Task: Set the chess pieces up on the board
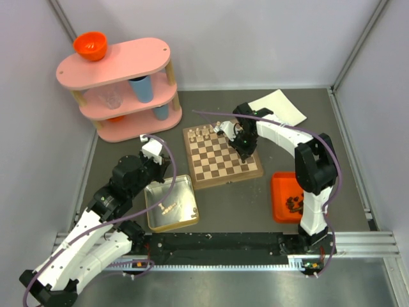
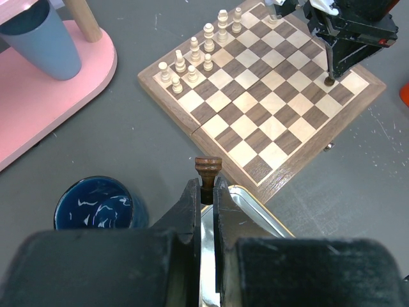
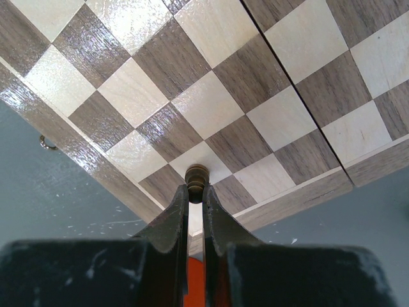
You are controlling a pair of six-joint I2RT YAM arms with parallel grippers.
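Grippers are both busy, each pinching one chessman. The left gripper point(image 2: 203, 192) has its fingers squeezed on a dark brown piece point(image 2: 208, 169) whose round top pokes out above the tips. It hangs over a corner of the silver tin point(image 2: 262, 220), just off the near rim of the board point(image 2: 262, 96). The right gripper point(image 3: 195, 198) is clamped on another dark piece point(image 3: 196, 176), down low over a cream square close to the board's edge on its own side. Can't tell if that one actually touches the wood. A bunch of cream pieces point(image 2: 192, 61) stand upright in a cluster along the board's far left edge. A few pale pieces point(image 1: 169, 206) lie in the tin, and more dark pieces point(image 1: 295, 203) sit in the orange tray point(image 1: 281, 185) right of the board. Pink shelf point(image 1: 121, 89) with a blue cup point(image 2: 41, 38) stands off to the left.
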